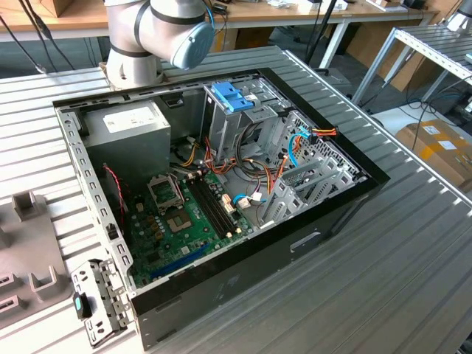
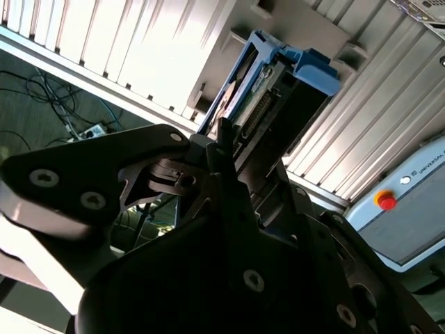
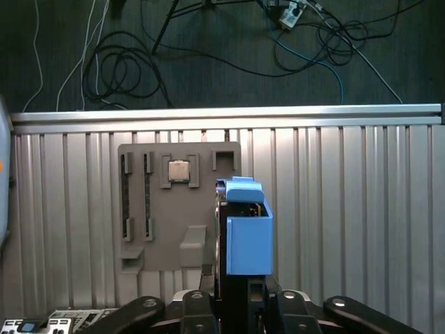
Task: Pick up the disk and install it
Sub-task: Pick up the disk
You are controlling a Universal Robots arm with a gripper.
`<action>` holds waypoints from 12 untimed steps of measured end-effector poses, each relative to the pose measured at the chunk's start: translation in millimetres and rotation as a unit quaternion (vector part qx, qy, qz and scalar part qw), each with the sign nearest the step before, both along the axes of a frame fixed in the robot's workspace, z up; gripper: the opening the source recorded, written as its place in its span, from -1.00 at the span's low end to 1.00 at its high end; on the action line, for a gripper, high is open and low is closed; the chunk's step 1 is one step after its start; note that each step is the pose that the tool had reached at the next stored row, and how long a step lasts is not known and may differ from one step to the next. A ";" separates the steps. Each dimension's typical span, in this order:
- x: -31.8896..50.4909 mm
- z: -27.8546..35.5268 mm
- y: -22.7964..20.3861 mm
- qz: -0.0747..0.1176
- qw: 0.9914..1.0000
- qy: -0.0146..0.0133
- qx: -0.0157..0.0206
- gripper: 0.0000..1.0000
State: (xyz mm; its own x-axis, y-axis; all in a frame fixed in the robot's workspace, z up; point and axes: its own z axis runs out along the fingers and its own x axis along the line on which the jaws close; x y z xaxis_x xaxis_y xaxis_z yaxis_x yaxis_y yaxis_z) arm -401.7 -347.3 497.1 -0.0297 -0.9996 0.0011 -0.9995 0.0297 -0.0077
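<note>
First wrist view: disk (image 3: pixel 247 240) in pincer (image 3: pixel 240 296)

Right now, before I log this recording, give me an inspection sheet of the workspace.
Surface: ribbed aluminium table, bearing an open black computer case.
Job's things: flat dark disk with a blue plastic bracket, edge-on by a grey slotted plate; lifted clear.
Clutter: small square processor chip on that plate; perforated metal bracket beside the case.
Gripper: gripper shut on the disk.
Cables: orange, red and blue leads inside the case; black cables on the dark floor.
Surroundings: cardboard box at the exterior view's right; wooden benches behind.
</note>
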 end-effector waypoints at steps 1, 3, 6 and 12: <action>0.9 0.0 0.0 0.000 1.000 0.000 0.000 -0.30; 4.0 0.0 0.0 0.000 1.000 0.000 0.000 -0.30; 8.2 0.0 0.0 0.000 1.000 0.000 0.000 -0.30; 17.8 0.0 0.0 0.000 1.000 0.000 0.000 -0.30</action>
State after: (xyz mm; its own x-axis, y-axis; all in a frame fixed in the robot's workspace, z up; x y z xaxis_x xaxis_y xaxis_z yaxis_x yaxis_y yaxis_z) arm -383.9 -347.3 497.1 -0.0297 -0.9996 0.0010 -0.9995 0.0296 -0.0078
